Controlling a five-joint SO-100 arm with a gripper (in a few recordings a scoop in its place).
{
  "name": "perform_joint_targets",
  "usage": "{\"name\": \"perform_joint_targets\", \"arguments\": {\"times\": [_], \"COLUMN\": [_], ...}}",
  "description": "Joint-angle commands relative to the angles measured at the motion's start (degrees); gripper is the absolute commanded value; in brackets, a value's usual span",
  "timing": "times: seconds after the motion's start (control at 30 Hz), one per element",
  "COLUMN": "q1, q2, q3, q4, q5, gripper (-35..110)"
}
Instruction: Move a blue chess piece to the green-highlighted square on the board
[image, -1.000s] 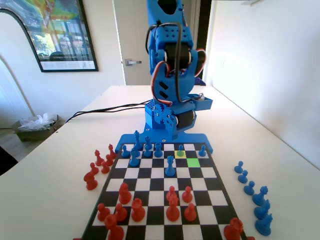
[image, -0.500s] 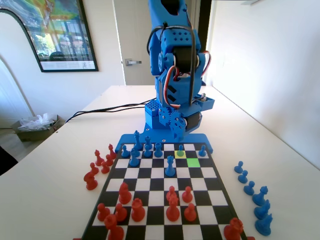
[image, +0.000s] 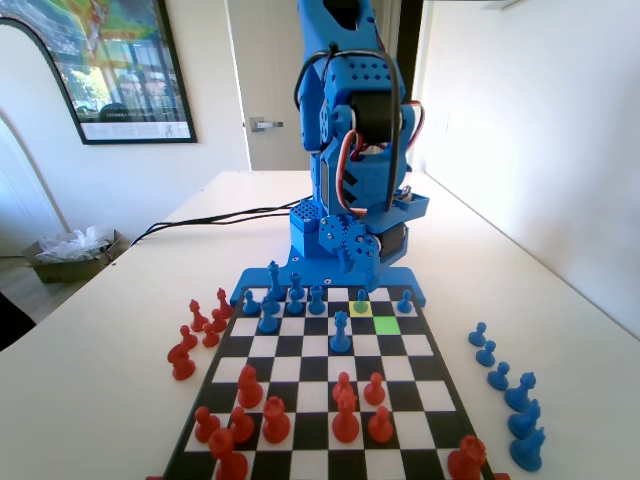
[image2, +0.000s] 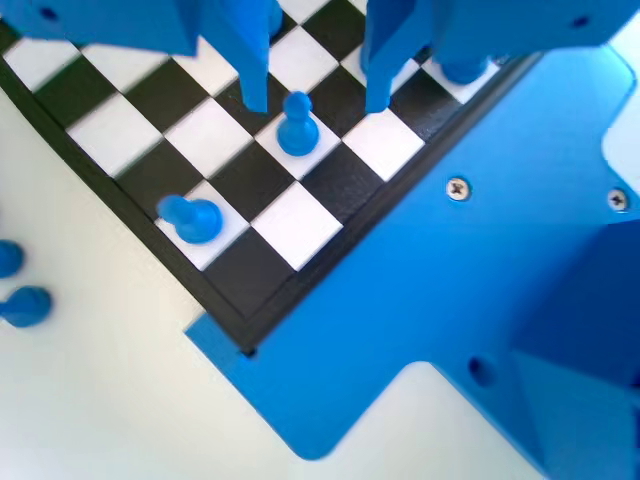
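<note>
Lying flat on the white table (image: 120, 370) in a bright room with a framed poster (image: 110, 65) on the wall, the black-and-white chequered board (image: 300, 375) shows one bright green square (image: 386, 325). The small blue plastic pawn (image2: 297, 128) stands on the yellow square (image: 360, 309) just beside it. In the wrist view the tool (image2: 312, 100) hangs above that pawn with jaws spread, holding nothing.

Blue chess piece (image2: 297, 126) smooth glossy plastic; board (image2: 225, 178) matt; gripper (image2: 312, 100) matt blue plastic
</note>
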Motion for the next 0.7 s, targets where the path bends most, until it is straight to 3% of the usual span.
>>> {"name": "perform_joint_targets", "arguments": {"times": [0.0,0.67], "q1": [-0.9,-1.1], "q2": [-0.4,-2.8], "q3": [-4.0,-2.1], "q4": [-1.5,-6.2], "q5": [-1.2,-3.4], "gripper": [13,12]}}
